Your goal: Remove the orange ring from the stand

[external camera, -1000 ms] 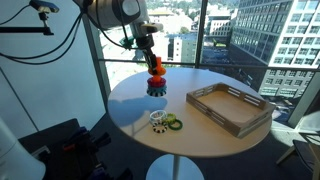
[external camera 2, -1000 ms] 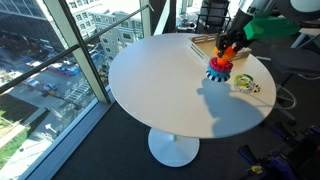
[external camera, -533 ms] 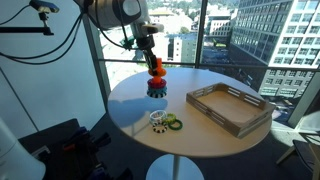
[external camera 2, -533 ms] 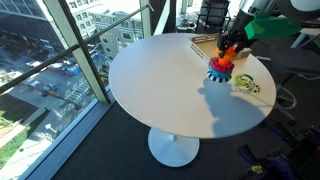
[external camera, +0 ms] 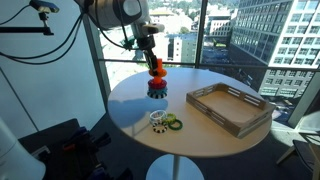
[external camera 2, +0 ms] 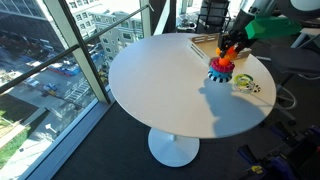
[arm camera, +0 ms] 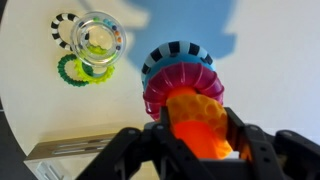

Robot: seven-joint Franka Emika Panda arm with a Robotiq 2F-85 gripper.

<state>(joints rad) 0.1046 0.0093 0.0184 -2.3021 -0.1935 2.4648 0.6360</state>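
Observation:
The stand (external camera: 157, 90) is on the round table and carries a stack of rings: a black-and-white striped one at the bottom, then blue, then pink (arm camera: 180, 85). Its peg is hidden by the rings and by my gripper. My gripper (arm camera: 195, 128) hangs straight over the stack, its fingers (arm camera: 158, 135) closed on either side of the orange ring (arm camera: 195, 112), which is at the top just above the pink ring. In both exterior views the orange ring (external camera: 156, 70) (external camera 2: 226, 55) shows just under the gripper (external camera: 153, 62) (external camera 2: 230, 46), above the stand (external camera 2: 219, 72).
A green ring (external camera: 174, 123) and a white patterned ring (external camera: 158, 119) lie on the table near the stand, with a clear ring (arm camera: 100, 40) over them in the wrist view. A tan tray (external camera: 246, 119) (external camera 2: 203, 42) is beside them. Windows lie beyond the table (external camera: 130, 105).

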